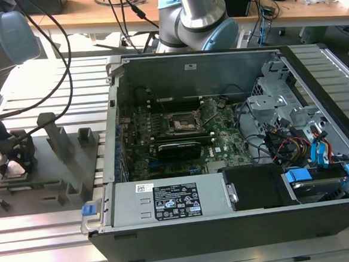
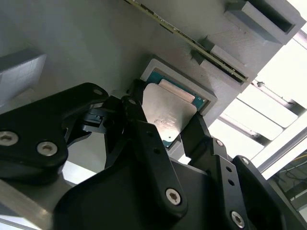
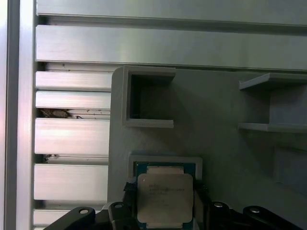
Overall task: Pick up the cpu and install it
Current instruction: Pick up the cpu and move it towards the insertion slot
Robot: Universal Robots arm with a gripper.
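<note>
The cpu (image 3: 165,201), a small square chip with a shiny metal top and a green rim, lies in a shallow recess of the grey fixture tray (image 3: 216,105). In both wrist views my gripper (image 3: 165,189) has its black fingers (image 2: 136,117) against two opposite edges of the cpu (image 2: 168,112), shut on it. At the exterior view's left, the gripper (image 1: 12,161) stands low over the tray (image 1: 58,175), with the pale cpu (image 1: 14,170) just under it. The black square socket (image 1: 183,123) sits on the motherboard inside the open computer case (image 1: 187,229).
Upright grey pegs (image 1: 58,136) rise from the tray close to the gripper. A thin strip (image 2: 192,43) lies in a slot of the fixture. The case wall (image 1: 112,141) stands between tray and socket. Cables and drive bays (image 1: 295,140) crowd the case's right side. The ribbed aluminium table (image 1: 44,242) lies underneath.
</note>
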